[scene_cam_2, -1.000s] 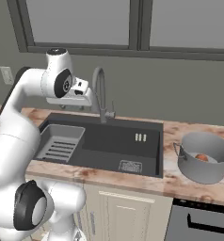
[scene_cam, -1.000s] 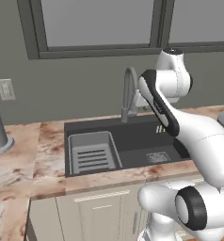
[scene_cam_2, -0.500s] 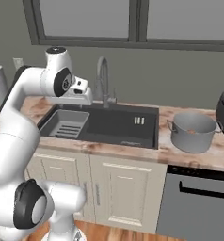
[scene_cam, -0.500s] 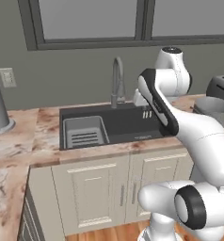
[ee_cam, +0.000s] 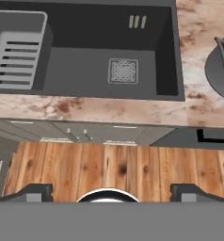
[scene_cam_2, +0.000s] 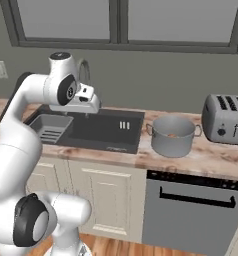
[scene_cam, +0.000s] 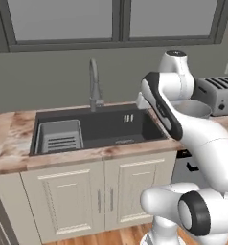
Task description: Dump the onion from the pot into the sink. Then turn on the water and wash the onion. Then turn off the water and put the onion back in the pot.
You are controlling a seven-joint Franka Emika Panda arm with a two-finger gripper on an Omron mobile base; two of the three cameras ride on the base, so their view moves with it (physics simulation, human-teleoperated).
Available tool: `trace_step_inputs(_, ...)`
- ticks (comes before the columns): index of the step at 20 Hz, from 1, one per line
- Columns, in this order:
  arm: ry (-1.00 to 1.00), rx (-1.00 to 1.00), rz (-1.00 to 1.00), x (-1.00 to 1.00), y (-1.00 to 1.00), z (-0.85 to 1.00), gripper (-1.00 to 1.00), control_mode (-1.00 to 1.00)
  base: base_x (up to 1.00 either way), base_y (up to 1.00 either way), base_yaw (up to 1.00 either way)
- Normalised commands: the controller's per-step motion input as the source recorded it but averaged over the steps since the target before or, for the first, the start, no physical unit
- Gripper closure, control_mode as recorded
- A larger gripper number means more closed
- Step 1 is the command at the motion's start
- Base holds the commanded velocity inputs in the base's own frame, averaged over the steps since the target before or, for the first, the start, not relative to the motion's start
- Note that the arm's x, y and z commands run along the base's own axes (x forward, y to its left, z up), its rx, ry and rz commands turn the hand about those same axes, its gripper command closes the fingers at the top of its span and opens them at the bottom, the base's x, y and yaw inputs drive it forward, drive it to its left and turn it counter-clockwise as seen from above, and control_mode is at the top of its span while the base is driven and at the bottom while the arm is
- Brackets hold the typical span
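A: How does the end effector (ee_cam: 112, 190) stand?

B: Its two dark fingertips (ee_cam: 36, 192) sit far apart at the bottom of the hand view, spread wide. Nothing lies between them and they touch nothing. It is released and empty.

A: And the arm?

B: It rises from the base, bends at a high elbow and holds the hand up in the air over the front edge of the table (scene_cam_2: 211, 155), near the sink's (scene_cam: 149, 128) right end. The hand looks straight down: the hand view shows the sink, its drain grate (ee_cam: 123, 71), the rack (ee_cam: 17, 52) at one side, the table's marbled strip, the cabinet fronts and the wooden floor (ee_cam: 118, 169) below.

A: Where are the task's things?

B: The pot (scene_cam_2: 172, 136) stands on the table to the right of the sink, well apart from the hand, just left of the toaster (scene_cam_2: 227, 119). The onion (scene_cam_2: 171, 134) shows as a small orange spot inside it. The faucet (scene_cam: 94, 86) stands behind the sink.

A: What differs from the earlier frames?

B: The whole scene has shifted in both base views, so the base has driven. The toaster has now come into view, the cabinet fronts and floor show far more, and the pot sits nearer the middle of the right base view. The arm's pose looks much the same as before, with the hand still raised beside the faucet.
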Motion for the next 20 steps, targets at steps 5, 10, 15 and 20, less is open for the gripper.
trace_step_inputs(5,0.00,0.00,0.00,0.00,0.00,0.00,-1.00,1.00,0.54,-0.24,0.00)
trace_step_inputs(10,0.00,0.00,0.00,0.00,0.00,0.00,-1.00,1.00,0.80,-0.19,0.00)
trace_step_inputs(15,0.00,0.00,0.00,0.00,0.00,0.00,-1.00,1.00,0.81,-0.34,0.00)
trace_step_inputs(20,0.00,0.00,0.00,0.00,0.00,0.00,-1.00,1.00,0.84,-0.37,0.02)
